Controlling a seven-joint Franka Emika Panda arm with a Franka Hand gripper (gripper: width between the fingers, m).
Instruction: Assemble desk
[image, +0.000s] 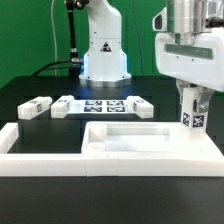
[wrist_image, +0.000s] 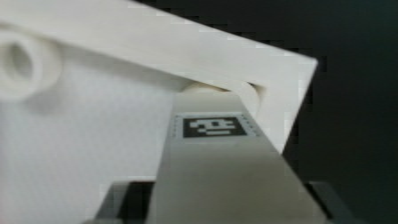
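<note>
The white rimmed desk top (image: 140, 139) lies in front of centre on the black table. My gripper (image: 193, 100) is shut on a white square-section leg (image: 194, 112) with a black-and-white tag, held upright over the top's corner at the exterior view's right. In the wrist view the leg (wrist_image: 221, 150) runs from between my fingers down to a round hole at the corner of the top (wrist_image: 125, 110); its far end touches or sits in that hole. Another hole shows at the panel's edge (wrist_image: 18, 62). Two loose legs (image: 32, 108) (image: 62, 105) lie at the exterior view's left.
The marker board (image: 108, 106) lies behind the desk top. White border bars (image: 60, 160) run along the front and the exterior view's left. The robot base (image: 103, 50) stands at the back.
</note>
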